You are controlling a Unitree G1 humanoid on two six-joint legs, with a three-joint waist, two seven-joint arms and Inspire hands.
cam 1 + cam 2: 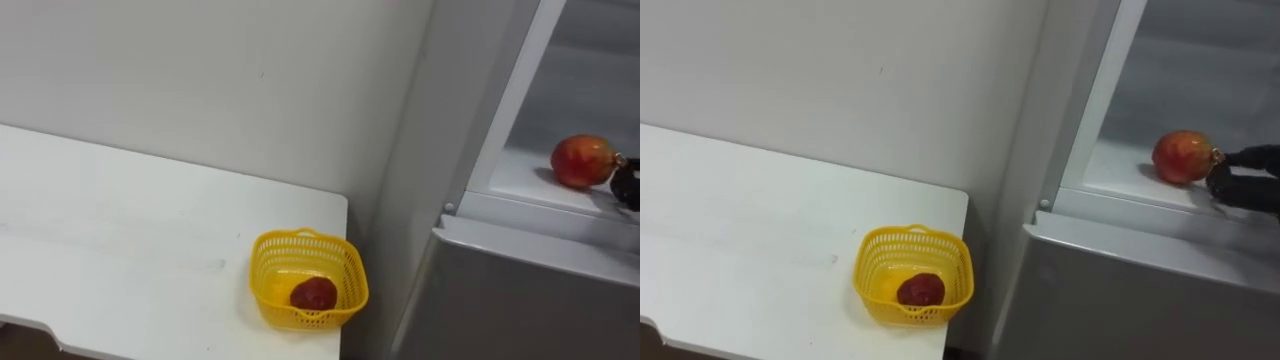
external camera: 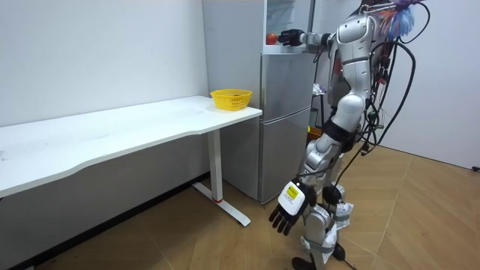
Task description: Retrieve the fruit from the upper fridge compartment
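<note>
A red-yellow pomegranate (image 1: 1182, 157) lies on the white shelf (image 1: 1120, 175) of the open upper fridge compartment. My right hand (image 1: 1244, 178) reaches in from the right at shelf height. Its dark fingers are nearly closed, and their tips are at the pomegranate's right side without closing round it. In the room view I stand in front of the grey fridge (image 2: 285, 120) with the right arm stretched out to the pomegranate (image 2: 271, 37). My left hand (image 2: 289, 210) hangs low beside my legs with relaxed fingers and holds nothing.
A yellow plastic basket (image 1: 940, 255) with one dark red fruit (image 1: 921, 290) stands on the near corner of the white table (image 1: 750, 240), just left of the fridge. The lower fridge door (image 1: 1120, 300) is closed. The wall runs behind the table.
</note>
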